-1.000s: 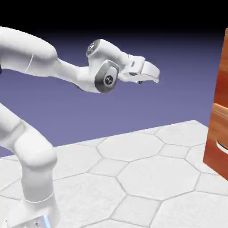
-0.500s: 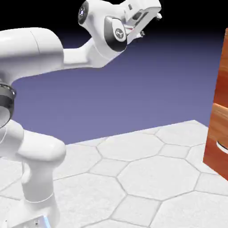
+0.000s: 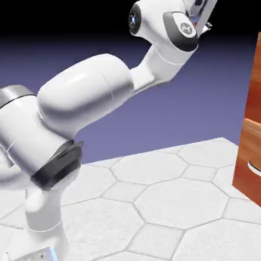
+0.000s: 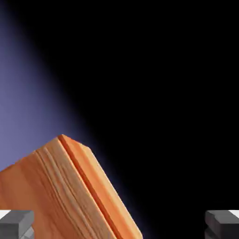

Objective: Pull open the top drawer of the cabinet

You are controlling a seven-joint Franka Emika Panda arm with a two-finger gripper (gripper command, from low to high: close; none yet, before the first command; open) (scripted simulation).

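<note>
The cabinet (image 3: 253,86) shows only as a strip of glossy reddish-brown wood at the exterior view's right edge. The top drawer cannot be told apart in that strip, and its handle is out of view. My gripper (image 3: 203,12) is high at the picture's top edge, left of the cabinet and well apart from it, its fingers mostly cut off. In the hand view the gripper (image 4: 119,226) is open. The grey fingertips (image 4: 16,224) stand wide apart with nothing held between them. A tilted upper corner of the cabinet (image 4: 60,191) lies some way ahead.
A lower drawer front with a pale curved handle (image 3: 253,168) juts out low on the cabinet. The white tiled floor (image 3: 168,199) stretches between the robot's base and the cabinet. My bulky arm (image 3: 86,97) fills the left half of the exterior view.
The arm has swung up and toward the cabinet. The hand rose from mid-height to the top edge of the exterior view. The jaws stayed open.
</note>
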